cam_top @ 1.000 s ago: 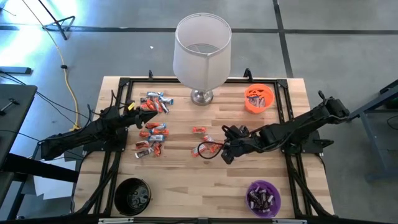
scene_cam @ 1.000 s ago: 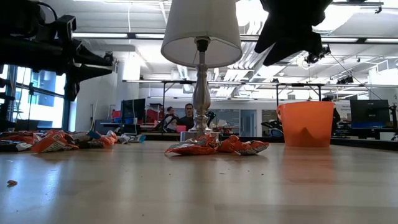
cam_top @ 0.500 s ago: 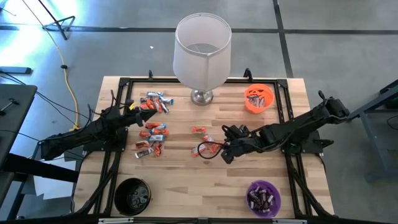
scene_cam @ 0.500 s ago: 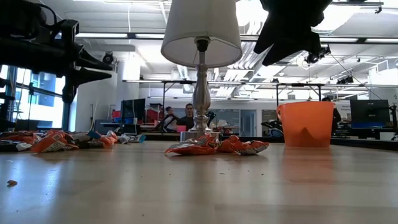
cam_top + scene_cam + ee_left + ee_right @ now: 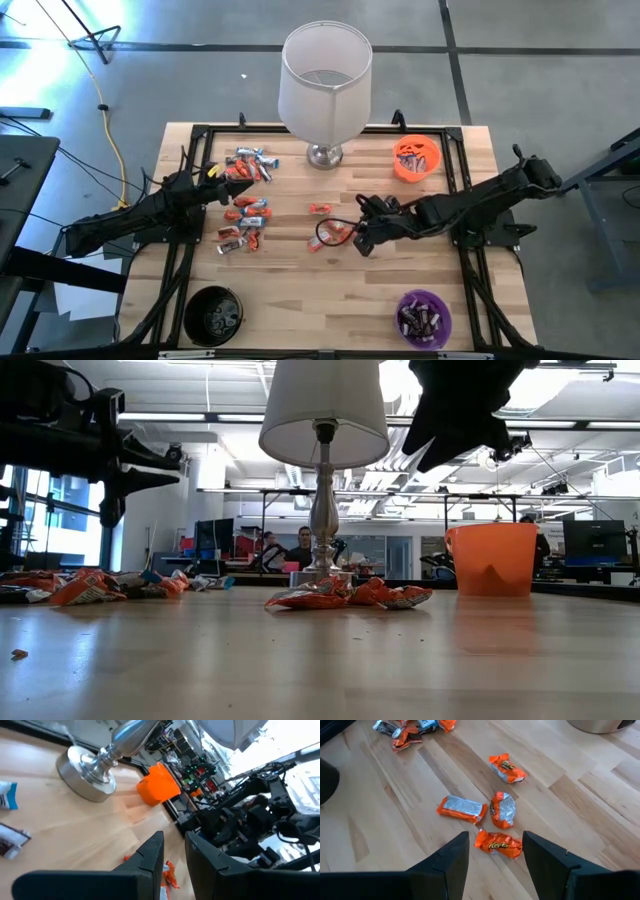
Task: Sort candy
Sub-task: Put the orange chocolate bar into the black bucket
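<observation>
Hovering partly open, the right hand [image 5: 492, 851] straddles a small orange-wrapped candy bar [image 5: 498, 843], its long axis spanning the fingers.

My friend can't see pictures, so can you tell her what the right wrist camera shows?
The right gripper hangs open over a wooden table, its two dark fingers either side of an orange candy. Three more orange candies lie just beyond it, and a small pile of mixed candy sits farther off.
</observation>
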